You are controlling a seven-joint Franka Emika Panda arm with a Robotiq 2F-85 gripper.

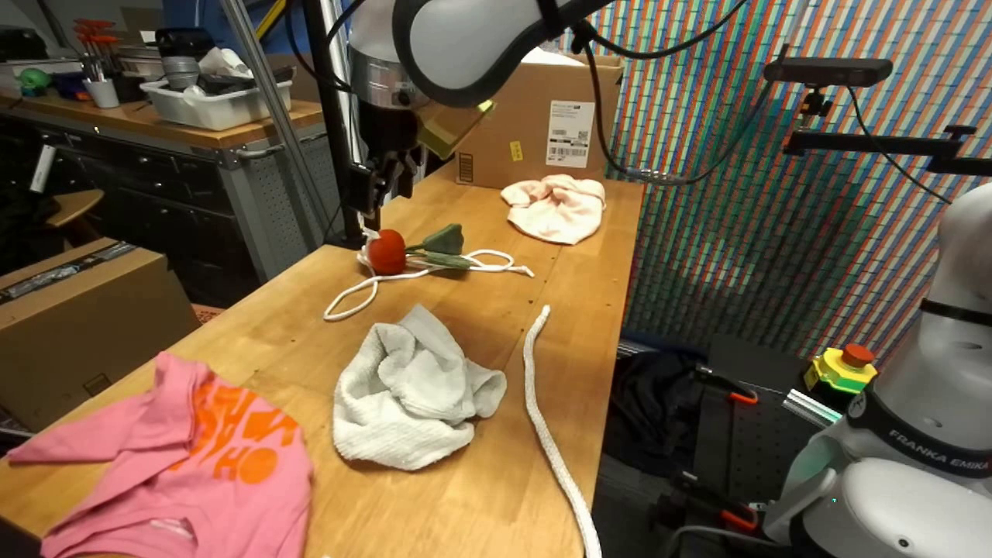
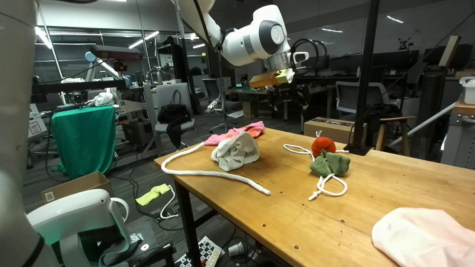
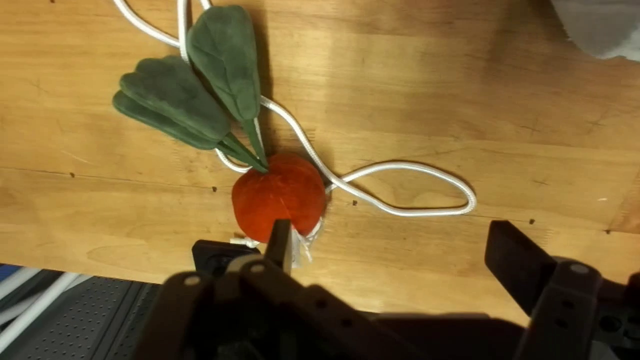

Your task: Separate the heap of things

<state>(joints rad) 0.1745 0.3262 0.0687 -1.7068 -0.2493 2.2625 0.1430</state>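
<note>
Gleams lightly across the smooth wood of the table. In an exterior view, shows soft, matt cloth in the pink shirt at near left, rough, nubby cloth in the white bundle to its right, and braided, matt fibre in the rope. Is dull cardboard in the far box. In the wrist view, has velvety nap on the red ball, suede-like cloth in the green leaves, smooth sheen on the white cord and, probably, matt plastic on the blurred gripper.

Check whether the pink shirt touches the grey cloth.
Apart: in an exterior view, bare tabletop shows between the pink shirt and the grey cloth.
</note>
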